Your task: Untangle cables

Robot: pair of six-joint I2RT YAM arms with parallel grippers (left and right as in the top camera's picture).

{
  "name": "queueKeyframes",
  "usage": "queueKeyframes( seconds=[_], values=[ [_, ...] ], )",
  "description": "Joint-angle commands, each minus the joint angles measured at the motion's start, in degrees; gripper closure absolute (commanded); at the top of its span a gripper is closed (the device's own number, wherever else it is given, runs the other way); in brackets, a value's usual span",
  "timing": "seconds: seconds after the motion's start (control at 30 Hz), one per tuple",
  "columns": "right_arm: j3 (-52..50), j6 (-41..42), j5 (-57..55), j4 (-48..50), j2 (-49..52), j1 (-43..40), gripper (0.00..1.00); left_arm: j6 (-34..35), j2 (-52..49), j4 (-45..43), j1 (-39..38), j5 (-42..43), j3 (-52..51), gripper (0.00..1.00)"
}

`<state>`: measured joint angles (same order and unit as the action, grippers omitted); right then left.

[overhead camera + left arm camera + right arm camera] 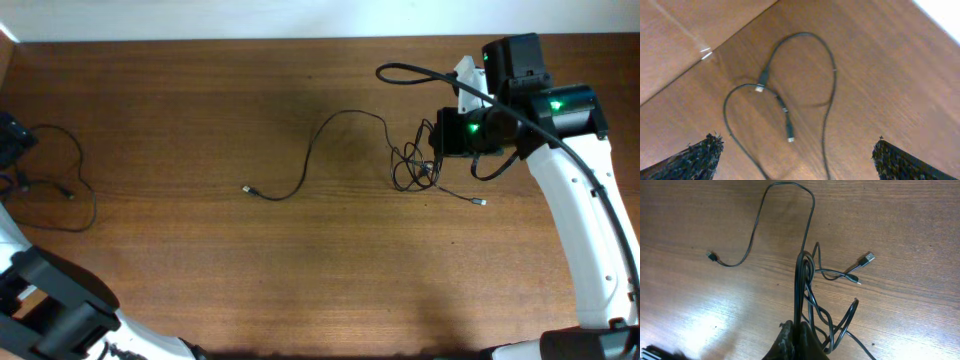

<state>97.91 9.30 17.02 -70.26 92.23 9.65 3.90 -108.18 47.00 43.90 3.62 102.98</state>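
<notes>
Your cables (410,165) sit as a tangled clump at the right of the brown wooden table (250,280). One strand (308,155) trails left to a plug lying free. The right gripper (796,332) is clenched on the clump's cords. A separate cable (834,75) loops beneath the left gripper (797,142), whose fingers are spread wide and hold nothing. A white wall (250,18) borders the table's far edge.
</notes>
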Motion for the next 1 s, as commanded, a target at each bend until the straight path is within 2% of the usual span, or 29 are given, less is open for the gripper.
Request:
queueKeyframes(
  seconds=[0.0,0.1,0.27,0.4,0.53,0.73,0.97],
  values=[
    [0.0,0.6,0.4,0.2,0.2,0.5,0.96,-1.1,8.7,0.3,-2.7,8.6,0.4,0.01],
    [0.0,0.6,0.4,0.3,0.2,0.5,0.96,-1.1,11.5,3.1,-7.6,13.8,0.4,0.03],
    [0.0,0.6,0.6,1.5,0.2,0.5,0.96,-0.9,11.6,5.5,-21.7,22.6,0.3,0.03],
    [0.0,0.6,2.8,1.8,0.2,0.5,0.96,0.4,11.6,5.4,-30.7,23.0,0.3,0.02],
    [0.0,0.6,4.8,2.3,0.2,0.6,0.96,1.1,11.5,5.1,-36.4,24.1,0.2,0.02],
    [0.0,2.1,7.0,4.7,0.2,3.8,0.96,3.0,11.3,3.2,-38.7,24.1,0.2,0.00],
    [0.0,11.2,6.4,12.5,6.4,15.8,0.96,2.9,11.3,2.8,-38.5,20.4,0.2,0.00]
  ],
)
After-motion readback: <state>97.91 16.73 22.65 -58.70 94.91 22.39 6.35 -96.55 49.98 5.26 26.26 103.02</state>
